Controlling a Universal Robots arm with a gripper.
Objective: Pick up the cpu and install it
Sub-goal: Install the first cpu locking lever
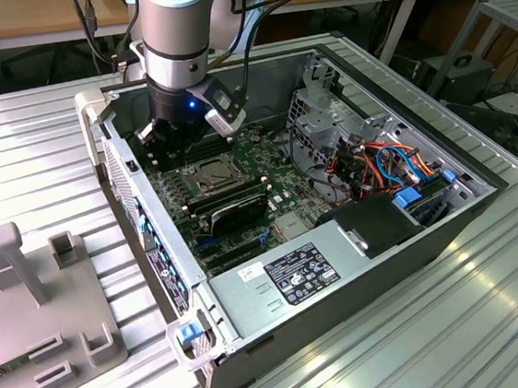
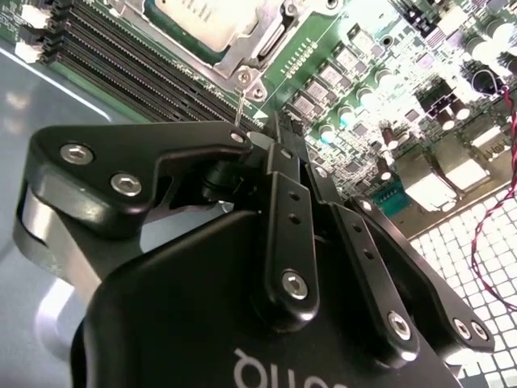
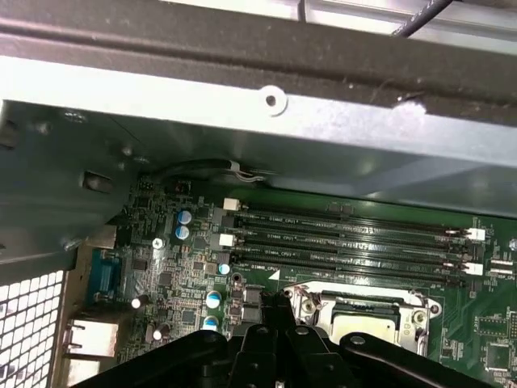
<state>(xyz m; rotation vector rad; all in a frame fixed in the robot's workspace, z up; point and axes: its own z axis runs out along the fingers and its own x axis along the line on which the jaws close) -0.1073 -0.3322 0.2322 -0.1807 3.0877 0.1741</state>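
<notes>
a grey fixture block (image 1: 39, 310) sits beside the open computer case (image 1: 378, 265).

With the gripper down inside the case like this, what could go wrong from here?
1. The gripper, fingers closed together, sits right beside the CPU socket; a small slip might hit the socket lever.
2. The memory slots lie close by and could be scraped.
3. The case wall stands near the arm, leaving little side clearance.

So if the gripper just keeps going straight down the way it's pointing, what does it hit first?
Most likely the motherboard beside the processor socket. The gripper points down into the computer case, its tips by the socket's corner and thin metal lever. Depth is unclear, so the lever could come first.
</notes>
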